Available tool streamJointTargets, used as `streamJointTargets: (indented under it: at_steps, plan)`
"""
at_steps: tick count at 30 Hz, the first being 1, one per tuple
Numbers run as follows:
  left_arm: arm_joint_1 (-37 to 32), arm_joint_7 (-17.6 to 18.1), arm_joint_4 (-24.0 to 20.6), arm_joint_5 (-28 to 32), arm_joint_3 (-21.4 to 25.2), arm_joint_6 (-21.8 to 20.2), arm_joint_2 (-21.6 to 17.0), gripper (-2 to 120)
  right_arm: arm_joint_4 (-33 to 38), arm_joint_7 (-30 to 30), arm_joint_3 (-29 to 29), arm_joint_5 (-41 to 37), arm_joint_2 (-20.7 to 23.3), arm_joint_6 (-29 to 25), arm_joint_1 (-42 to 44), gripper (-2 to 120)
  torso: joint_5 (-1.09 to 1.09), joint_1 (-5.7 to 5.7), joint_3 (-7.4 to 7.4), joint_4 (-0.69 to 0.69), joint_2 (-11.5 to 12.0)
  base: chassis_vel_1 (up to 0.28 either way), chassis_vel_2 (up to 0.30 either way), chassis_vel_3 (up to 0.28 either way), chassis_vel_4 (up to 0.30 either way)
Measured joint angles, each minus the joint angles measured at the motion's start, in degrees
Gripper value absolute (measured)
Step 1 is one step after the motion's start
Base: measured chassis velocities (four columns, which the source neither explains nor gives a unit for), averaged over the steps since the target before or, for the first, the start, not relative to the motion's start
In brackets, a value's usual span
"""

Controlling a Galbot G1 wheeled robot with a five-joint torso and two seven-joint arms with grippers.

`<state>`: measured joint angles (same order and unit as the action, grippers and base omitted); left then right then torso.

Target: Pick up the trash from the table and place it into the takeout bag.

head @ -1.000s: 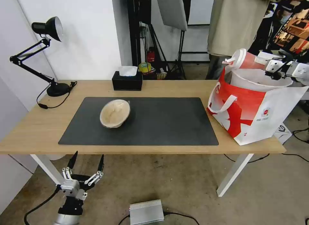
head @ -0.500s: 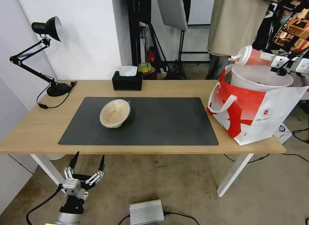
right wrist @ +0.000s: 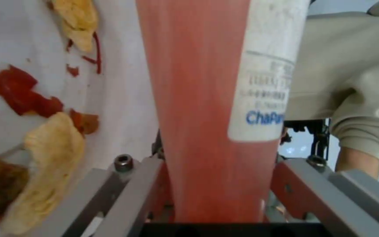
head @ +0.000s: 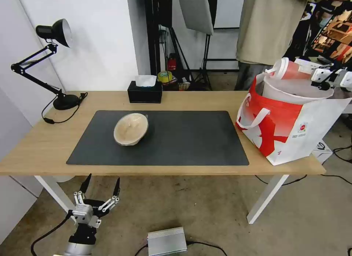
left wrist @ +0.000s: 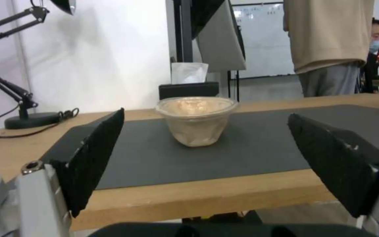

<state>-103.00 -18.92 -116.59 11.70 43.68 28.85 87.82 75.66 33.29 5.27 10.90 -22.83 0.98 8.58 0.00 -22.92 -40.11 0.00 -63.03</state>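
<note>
A red paper cup [head: 289, 70] with a white lid and straw lies on its side just above the mouth of the red-and-white takeout bag [head: 289, 127]. My right gripper [head: 311, 72] is opening around its base, seen close in the right wrist view as the cup [right wrist: 207, 98] between grey fingers [right wrist: 128, 184]. The white bowl [head: 293, 90] with red-yellow scraps [right wrist: 36, 82] sits inside the bag. A tan lidded bowl [head: 131, 128] stands on the black mat [head: 183, 142] of the table [head: 198, 99]. In front of the table's front edge, my left gripper [head: 101, 190] hangs open, its black fingers [left wrist: 95, 154] framing the tan bowl [left wrist: 196, 120] from afar.
A black tissue box [head: 145, 91] stands at the table's back edge and a black desk lamp [head: 55, 61] at the back left. A person in a beige top [head: 271, 25] stands behind the bag. A grey metal box [head: 167, 240] lies on the floor.
The right gripper shifted the cup right over the bag, then lowered it slightly toward the bag's mouth. The left arm has barely moved.
</note>
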Motion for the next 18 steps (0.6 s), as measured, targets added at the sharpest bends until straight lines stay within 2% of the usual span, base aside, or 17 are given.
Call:
streamJointTargets:
  at_steps: [1,9,11,15,16,18]
  plan:
    - [0.0,0.0,0.0,0.0,0.0,0.0,0.0,100,0.0,0.0,0.0,0.0,0.0,0.0,0.0,24,0.0,0.0,0.0,0.0,0.0,0.0,0.0,0.0,0.0]
    - [-0.5,-0.4,-0.4,0.0,0.1,0.4,0.3,100,1.2,0.2,-0.5,-0.2,1.1,0.0,0.9,55,0.0,0.0,0.0,0.0,0.0,0.0,0.0,0.0,0.0]
    - [-0.6,-0.5,-0.5,0.0,0.1,0.5,0.3,100,1.4,0.2,-0.6,-0.3,1.2,0.1,1.1,58,0.0,0.0,0.0,0.0,0.0,0.0,0.0,0.0,0.0]
    - [-0.9,-0.9,-0.7,0.0,0.1,0.9,0.5,100,2.1,0.3,-0.9,-0.4,1.6,0.2,1.7,78,0.0,0.0,0.0,0.0,0.0,0.0,0.0,0.0,0.0]
    - [-0.9,-0.9,-0.7,0.0,0.1,0.9,0.5,100,2.1,0.3,-0.9,-0.4,1.6,0.2,1.7,78,0.0,0.0,0.0,0.0,0.0,0.0,0.0,0.0,0.0]
    - [-1.1,-1.0,-0.9,0.0,0.0,1.0,0.7,100,2.3,0.3,-0.9,-0.4,1.8,0.2,1.8,87,0.0,0.0,0.0,0.0,0.0,0.0,0.0,0.0,0.0]
